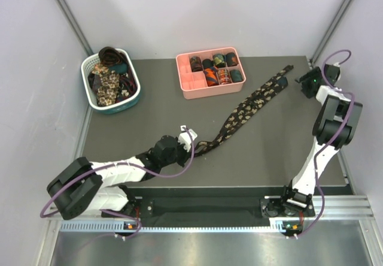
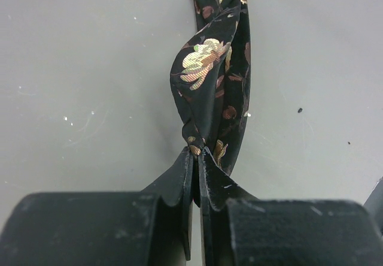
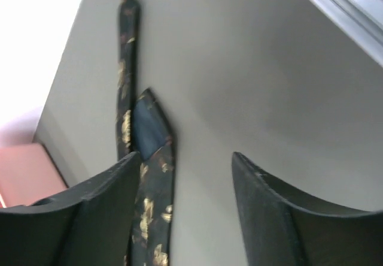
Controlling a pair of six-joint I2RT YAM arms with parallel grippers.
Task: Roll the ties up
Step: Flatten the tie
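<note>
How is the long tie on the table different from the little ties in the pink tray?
The long tie lies stretched out on the table; the rolled ties sit as small coils in the pink tray. The left pincer is shut on the long tie's near end; nothing touches the rolled ties. The long tie has beige flowers; some rolled ties show orange or green. Both are dark printed fabric.

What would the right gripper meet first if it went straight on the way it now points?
Probably the bare table: mostly grey surface shows between the open fingers of the right gripper. The floral tie lies just beside one finger and might be brushed; depth is unclear.
</note>
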